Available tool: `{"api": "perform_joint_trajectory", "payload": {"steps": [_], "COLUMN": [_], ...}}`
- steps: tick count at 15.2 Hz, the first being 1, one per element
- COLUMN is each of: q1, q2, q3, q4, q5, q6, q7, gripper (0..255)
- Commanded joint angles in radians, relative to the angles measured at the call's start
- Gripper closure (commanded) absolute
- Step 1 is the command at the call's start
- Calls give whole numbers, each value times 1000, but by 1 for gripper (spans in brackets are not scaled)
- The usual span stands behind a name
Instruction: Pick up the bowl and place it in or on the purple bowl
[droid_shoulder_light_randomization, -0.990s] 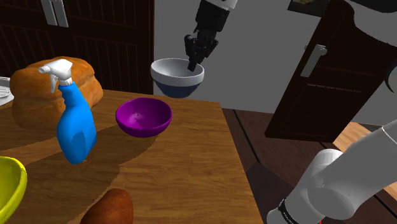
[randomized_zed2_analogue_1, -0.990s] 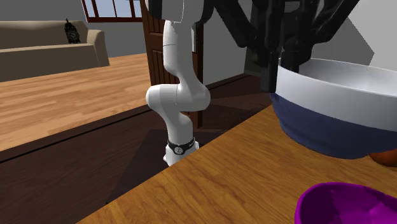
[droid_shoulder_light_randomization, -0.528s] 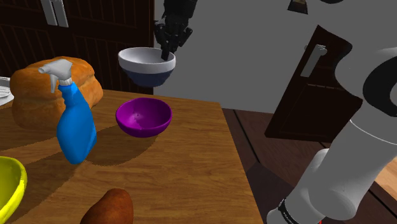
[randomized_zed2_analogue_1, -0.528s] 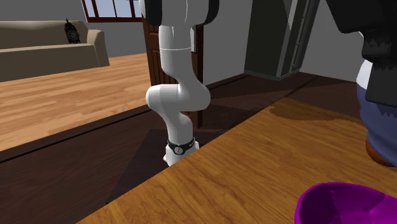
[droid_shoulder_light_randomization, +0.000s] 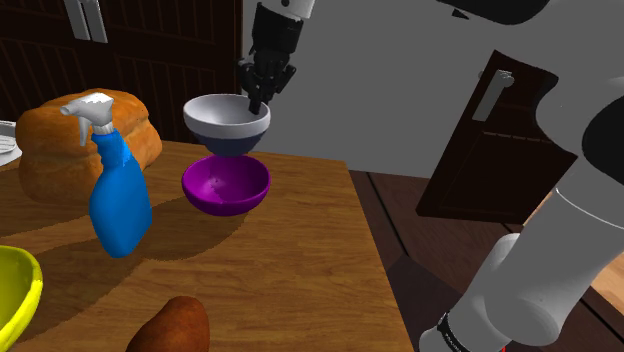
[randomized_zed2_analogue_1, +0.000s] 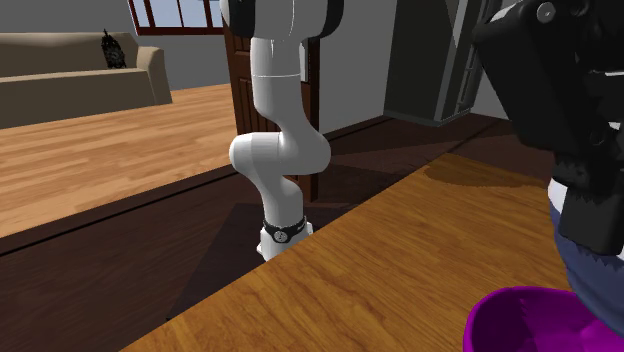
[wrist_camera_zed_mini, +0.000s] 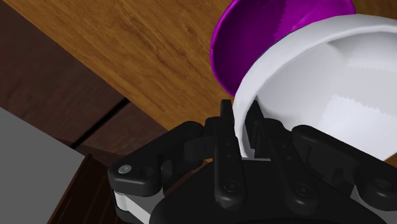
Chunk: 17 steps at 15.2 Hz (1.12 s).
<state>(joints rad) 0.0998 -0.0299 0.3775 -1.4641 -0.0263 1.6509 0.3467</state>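
Observation:
A white bowl with a dark blue base (droid_shoulder_light_randomization: 224, 119) hangs just above the purple bowl (droid_shoulder_light_randomization: 226, 185), which sits on the wooden table (droid_shoulder_light_randomization: 280, 280). My black gripper (droid_shoulder_light_randomization: 257, 100) is shut on the white bowl's rim at the side toward the shoulder view's right. In the wrist view the fingers (wrist_camera_zed_mini: 224, 137) pinch the white rim (wrist_camera_zed_mini: 305, 76), with the purple bowl (wrist_camera_zed_mini: 242, 38) directly beyond it. In the second exterior view the gripper's black body (randomized_zed2_analogue_1: 570, 110) looms over the purple bowl (randomized_zed2_analogue_1: 520, 322), with a strip of the held bowl (randomized_zed2_analogue_1: 596, 285) under it.
A blue spray bottle (droid_shoulder_light_randomization: 116, 185) stands to the left of the purple bowl in the shoulder view, a loaf of bread (droid_shoulder_light_randomization: 75, 140) behind it. A yellow bowl (droid_shoulder_light_randomization: 15, 295) and a brown potato-like lump (droid_shoulder_light_randomization: 172, 328) lie near the front. The table's edge (droid_shoulder_light_randomization: 370, 250) runs at the right.
The gripper carried the white bowl leftward in the shoulder view and then lowered it, so it now hangs right over the purple bowl.

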Motion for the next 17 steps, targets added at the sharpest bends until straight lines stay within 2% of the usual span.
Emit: {"api": "perform_joint_trajectory", "payload": {"steps": [1,10,17], "q1": [-2,-5,-5], "q2": [-17,-59,-59], "q3": [-3,-9,-9], "q4": [-53,-228,-228], "q5": [7,24,24], "q6": [38,174,174], "q7": [-4,-12,-12], "gripper": [255,255,255]}}
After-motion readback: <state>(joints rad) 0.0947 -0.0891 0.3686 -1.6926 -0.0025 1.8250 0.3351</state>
